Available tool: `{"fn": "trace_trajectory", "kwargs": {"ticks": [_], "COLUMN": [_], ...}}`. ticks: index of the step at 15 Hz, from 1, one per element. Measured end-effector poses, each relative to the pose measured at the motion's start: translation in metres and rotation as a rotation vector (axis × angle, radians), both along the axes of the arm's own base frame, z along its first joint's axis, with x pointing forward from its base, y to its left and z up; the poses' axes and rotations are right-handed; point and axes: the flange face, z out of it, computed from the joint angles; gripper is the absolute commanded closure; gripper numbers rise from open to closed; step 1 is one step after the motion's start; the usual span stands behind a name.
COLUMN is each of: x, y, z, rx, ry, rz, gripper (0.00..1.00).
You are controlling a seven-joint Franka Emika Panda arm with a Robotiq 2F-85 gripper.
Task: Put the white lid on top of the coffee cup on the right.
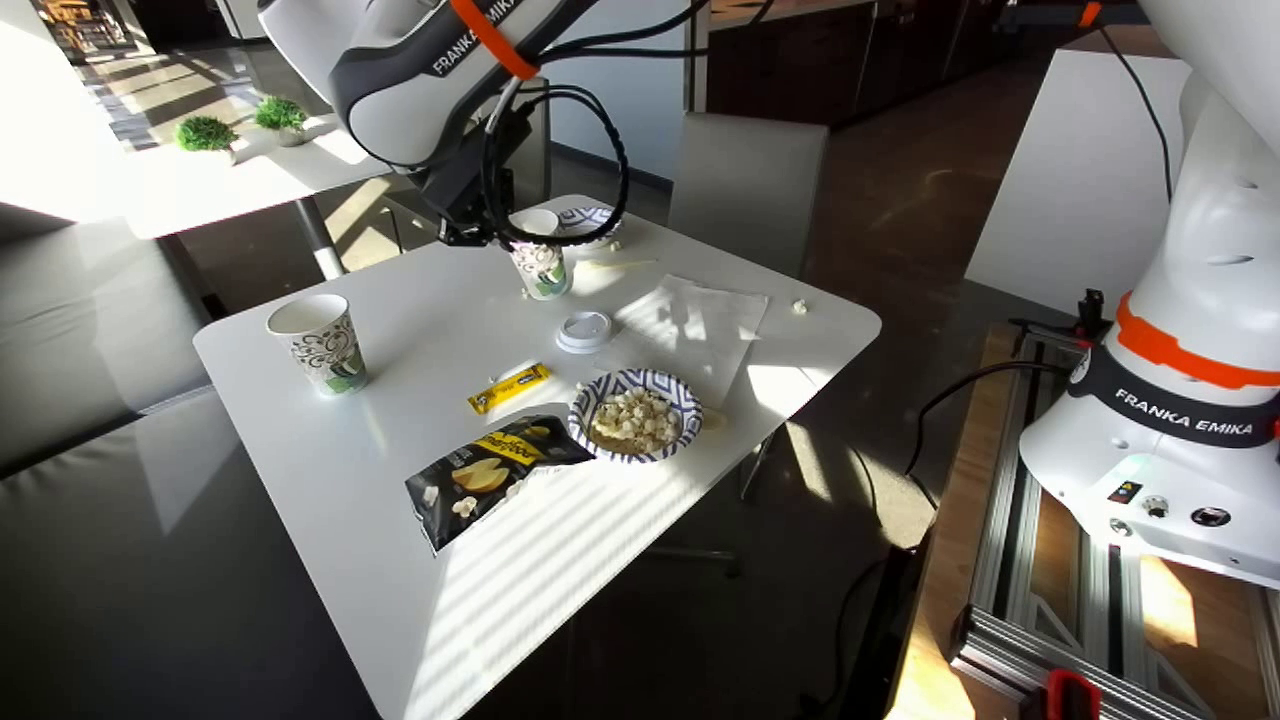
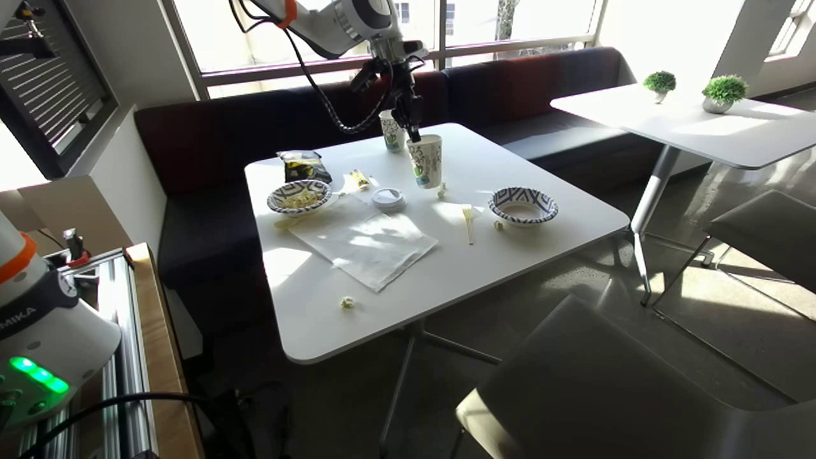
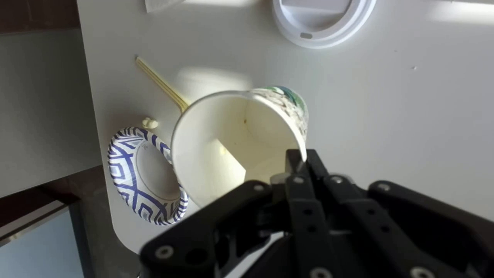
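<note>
Plainly, the end effector (image 3: 305, 158) pinches the coffee cup (image 2: 428, 166) by its rim, the white lid (image 2: 388, 199) lying nearby.

White table (image 1: 430, 320): upright cup (image 1: 327, 350), white lid (image 1: 584, 331), popcorn bowl (image 1: 686, 404), second bowl (image 2: 543, 205), snack bag (image 1: 485, 482), yellow packet (image 1: 508, 388), paper sheet (image 2: 376, 248).

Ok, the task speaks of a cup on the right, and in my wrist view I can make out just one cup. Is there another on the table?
Observer: Yes, a second cup stands on the table, to the left of your cup in both exterior views.
Operator: Good. The top of my picture cuts off the lid. What lies near it that I can't see?
Observer: A packet lies between the lid and a bag; both exterior views show it.
</note>
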Motion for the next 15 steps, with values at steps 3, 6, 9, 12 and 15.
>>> {"fn": "trace_trajectory", "kwargs": {"ticks": [3, 6, 9, 12, 15], "x": [0.002, 0.003, 0.006, 0.01, 0.016], "y": [0.002, 0.005, 0.004, 0.001, -0.001], "z": [0.002, 0.004, 0.003, -0.005, -0.01], "rx": [0.022, 0.066, 0.109, 0.145, 0.184], "ry": [-0.006, -0.002, -0.018, -0.038, -0.069], "rz": [-0.01, -0.03, -0.044, -0.052, -0.052], "gripper": [0.98, 0.98, 0.98, 0.71, 0.57]}}
